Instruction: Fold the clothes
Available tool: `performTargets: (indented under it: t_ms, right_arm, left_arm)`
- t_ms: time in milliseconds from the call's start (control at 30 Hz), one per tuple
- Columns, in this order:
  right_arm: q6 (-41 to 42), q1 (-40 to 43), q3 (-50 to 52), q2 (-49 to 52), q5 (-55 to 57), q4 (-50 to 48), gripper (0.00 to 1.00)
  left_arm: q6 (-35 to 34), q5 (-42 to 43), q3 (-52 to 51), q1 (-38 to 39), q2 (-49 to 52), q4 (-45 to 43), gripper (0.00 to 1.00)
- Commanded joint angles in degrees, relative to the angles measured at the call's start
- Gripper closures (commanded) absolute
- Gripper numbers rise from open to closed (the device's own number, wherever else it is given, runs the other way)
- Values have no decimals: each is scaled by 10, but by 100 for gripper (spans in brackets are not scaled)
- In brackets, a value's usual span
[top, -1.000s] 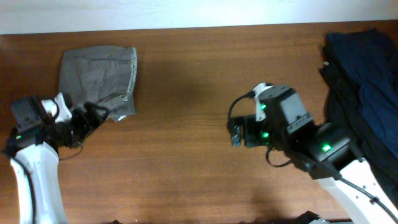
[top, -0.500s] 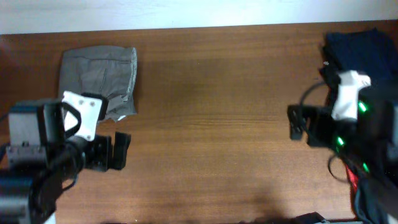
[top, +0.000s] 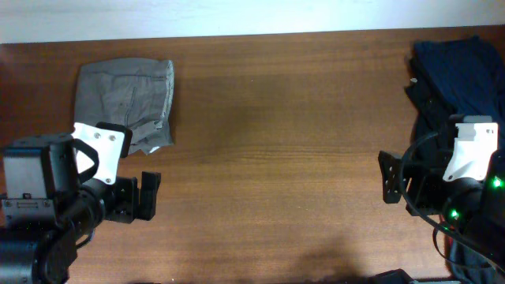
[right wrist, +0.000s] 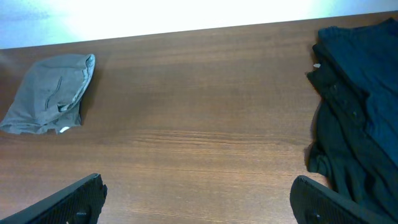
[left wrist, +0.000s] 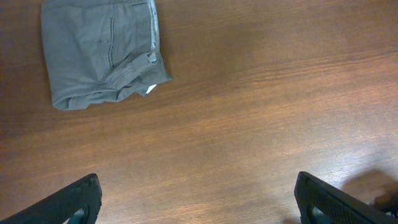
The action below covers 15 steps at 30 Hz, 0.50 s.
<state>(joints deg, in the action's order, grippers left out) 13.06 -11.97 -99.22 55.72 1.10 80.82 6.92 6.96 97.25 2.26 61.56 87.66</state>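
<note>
Grey-olive shorts (top: pixel 125 102) lie in the far left part of the wooden table (top: pixel 276 118), folded into a compact, wrinkled bundle. The waistband edge runs down its right side, and a small patch of pale lining shows at the near right corner. Nothing touches the bundle. Left gripper (top: pixel 140 197) hangs over bare wood just near of the shorts and apart from them. In the left wrist view its two fingers (left wrist: pixel 78 200) sit at the lower corners, spread wide with only table between. Right gripper (top: pixel 398 183) is over the right part of the table, well apart from the shorts. Its fingers (right wrist: pixel 74 198) are likewise spread wide and hold nothing. A heap of navy and black garments (top: pixel 465 79) lies at the far right edge, beside the right arm
</note>
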Motion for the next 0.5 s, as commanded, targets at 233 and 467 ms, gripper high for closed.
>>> performTargets:
  t_ms: [233, 467]
  right_arm:
    - [-42, 8, 94, -111, 55, -141, 1]
    - [-64, 29, 447, -352, 50, -328, 1]
  left_arm:
    - [11, -8, 8, 3, -1, -1, 1]
    - [11, -8, 8, 3, -1, -1, 1]
